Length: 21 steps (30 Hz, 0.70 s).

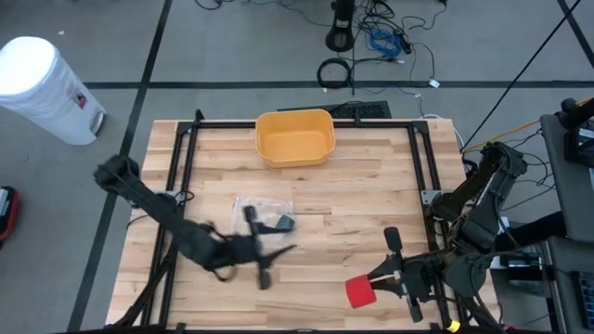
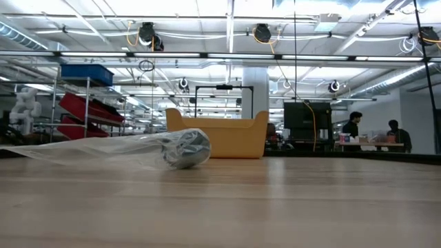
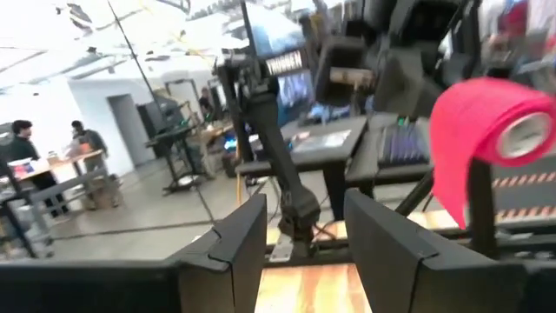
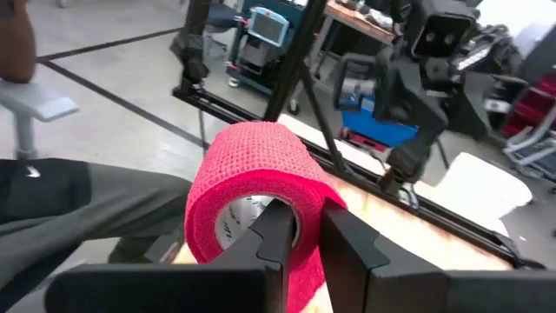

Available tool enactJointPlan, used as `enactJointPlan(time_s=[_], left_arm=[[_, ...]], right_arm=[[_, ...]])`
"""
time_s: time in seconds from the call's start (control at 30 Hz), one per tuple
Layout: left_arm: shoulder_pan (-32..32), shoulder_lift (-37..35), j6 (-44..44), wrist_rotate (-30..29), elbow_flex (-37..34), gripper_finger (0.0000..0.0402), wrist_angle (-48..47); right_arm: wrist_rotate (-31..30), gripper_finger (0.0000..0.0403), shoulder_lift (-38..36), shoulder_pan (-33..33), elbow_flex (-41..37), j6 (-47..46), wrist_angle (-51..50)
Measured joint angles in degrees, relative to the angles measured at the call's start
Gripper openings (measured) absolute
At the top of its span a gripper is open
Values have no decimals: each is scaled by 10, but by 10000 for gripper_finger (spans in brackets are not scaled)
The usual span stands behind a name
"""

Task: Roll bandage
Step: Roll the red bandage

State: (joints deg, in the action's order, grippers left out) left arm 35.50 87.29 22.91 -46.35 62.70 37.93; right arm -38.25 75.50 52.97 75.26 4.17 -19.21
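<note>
So the right claw (image 1: 382, 276) sits near the desk's (image 1: 362, 195) front right corner, and it's pinching the red bandage roll (image 1: 360, 291). In the right wrist view you can see one finger (image 4: 276, 228) poking into the roll's (image 4: 252, 196) hollow core and the other pressed on the outside, so the wall of the roll is clamped between them. The roll is held up off the wood, with its open end facing the arm.

The left claw (image 1: 263, 243) is out toward the middle of the front edge, pointing across at the right one. Its fingers (image 3: 239, 239) stand apart with nothing between them, and from its wrist camera the red roll (image 3: 473, 122) shows up well ahead, not touching it.

Just beside the left claw, around the middle of the desk, lies a clear plastic bag (image 1: 252, 206) with something dark and rolled inside. The low view shows it flat on the wood (image 2: 131, 148), with the grey lump bunched at one end. I can't tell what that lump is.

The yellow bin (image 1: 295, 137) sits at the middle of the back edge, well apart from both claws.
</note>
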Motion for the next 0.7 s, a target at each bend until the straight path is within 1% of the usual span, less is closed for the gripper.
enactJointPlan(time_s=[0.17, 0.23, 0.3, 0.37, 0.5, 0.7], left_arm=[[35, -122, 0, 0, -111, 162, 43], [46, -156, -1, 0, -142, 162, 42], [51, -175, -1, 1, -164, 162, 40], [52, -181, -1, 6, -177, 162, 39], [46, -170, -1, 16, -177, 162, 37], [19, -135, -1, 61, -161, 162, 54]], right_arm=[[-32, 41, 0, 0, 0, 4, 0], [-39, 41, 0, -1, 0, 5, 2], [-39, 41, 0, -5, 0, 6, 7], [-40, 41, 0, -9, 0, 5, 12], [-40, 41, 0, -22, 0, -3, 10], [-39, 41, 3, -43, 0, 4, 9]])
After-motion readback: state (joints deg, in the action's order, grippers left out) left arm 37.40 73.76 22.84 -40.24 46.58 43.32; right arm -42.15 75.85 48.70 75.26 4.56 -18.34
